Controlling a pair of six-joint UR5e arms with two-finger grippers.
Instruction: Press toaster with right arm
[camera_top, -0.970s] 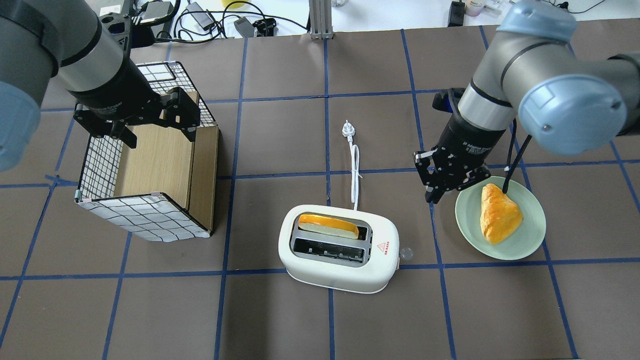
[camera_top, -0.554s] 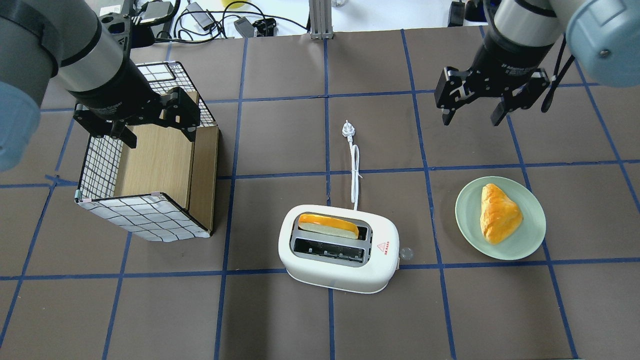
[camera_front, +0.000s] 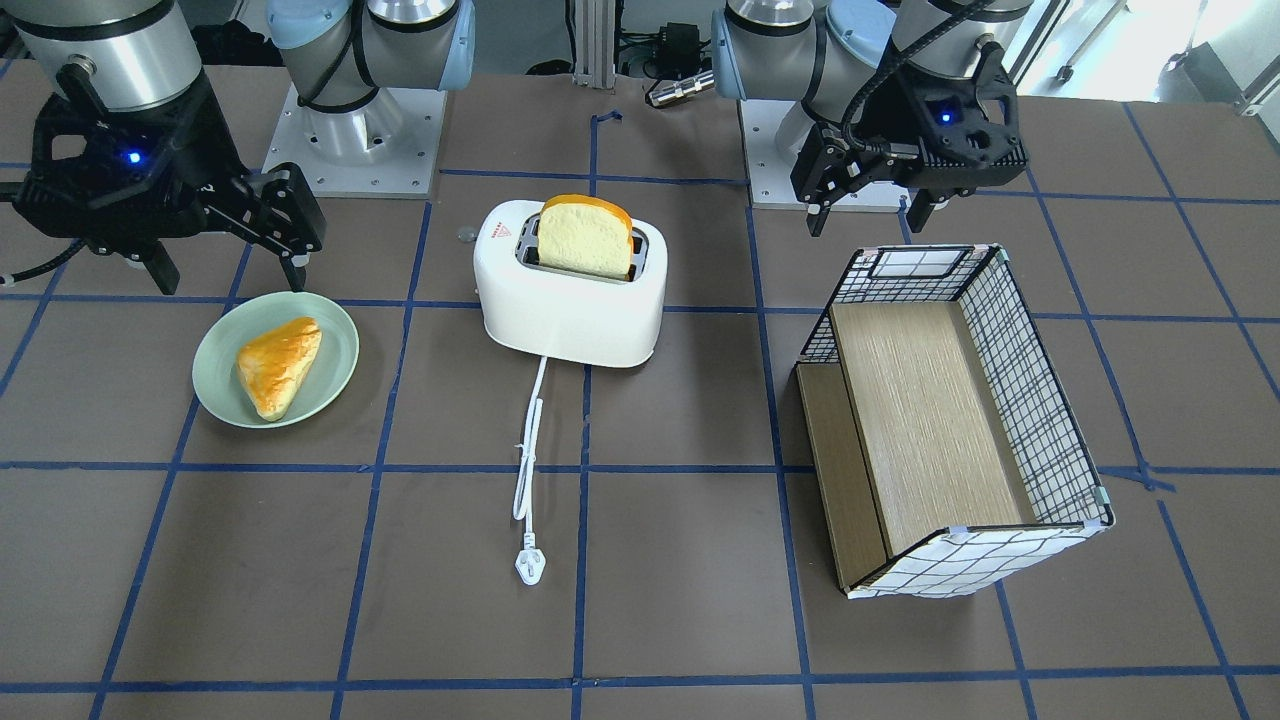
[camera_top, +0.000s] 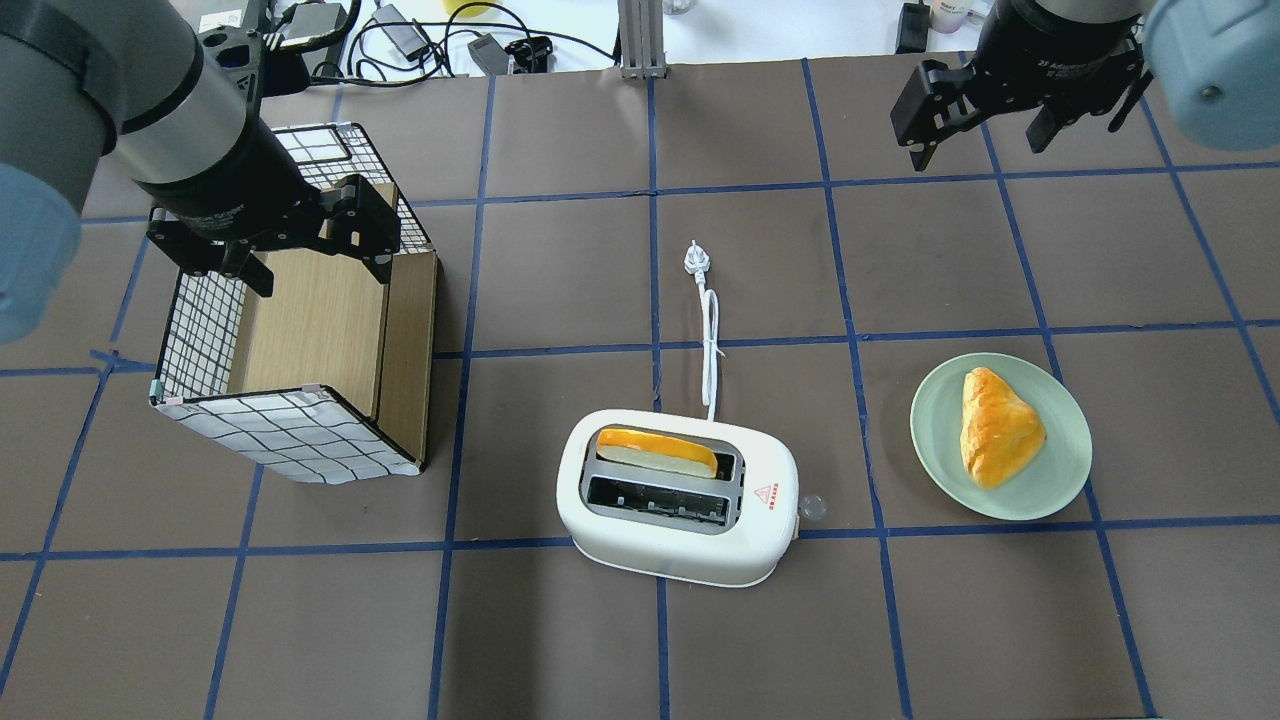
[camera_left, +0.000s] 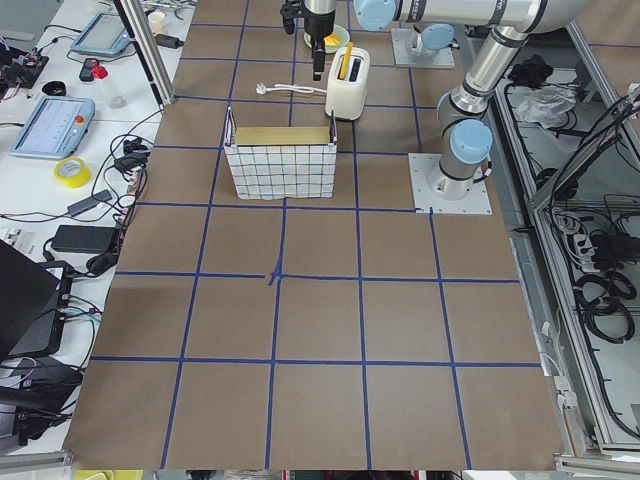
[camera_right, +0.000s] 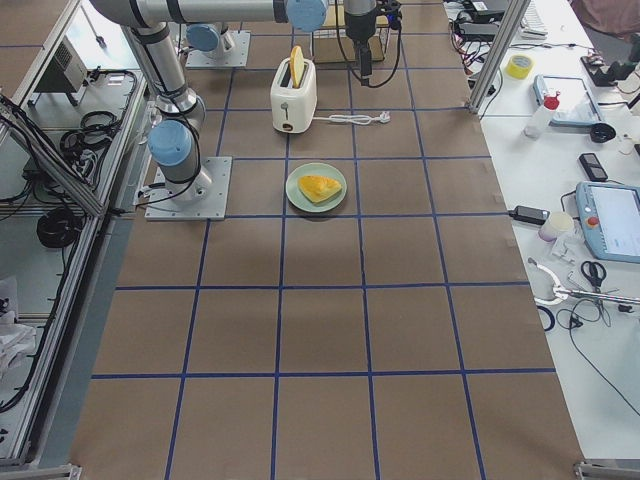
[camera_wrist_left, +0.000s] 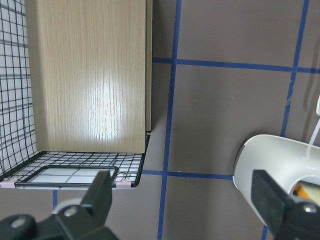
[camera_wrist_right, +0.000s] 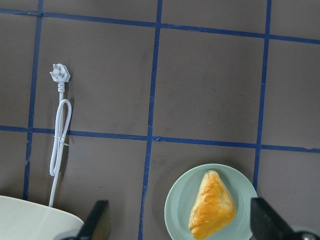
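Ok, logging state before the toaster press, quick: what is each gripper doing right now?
Black two-finger left gripper: jaws open, holding nothing.
Black two-finger right gripper: jaws open, holding nothing.

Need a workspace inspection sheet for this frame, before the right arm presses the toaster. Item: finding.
Surface: table, brown mat with blue tape grid; no spills seen.
Job's things: toaster upright, bread slice in the slot farther from the robot, nearer slot empty.
Clutter: grid-patterned box, open; green plate holding a pastry.
Pincers: right pincer open, empty, well away from the toaster; left pincer open, empty, over the box.
Cables: toaster cord and plug lying loose on the mat, unplugged.
Surroundings: adapters and wires beyond the far edge.
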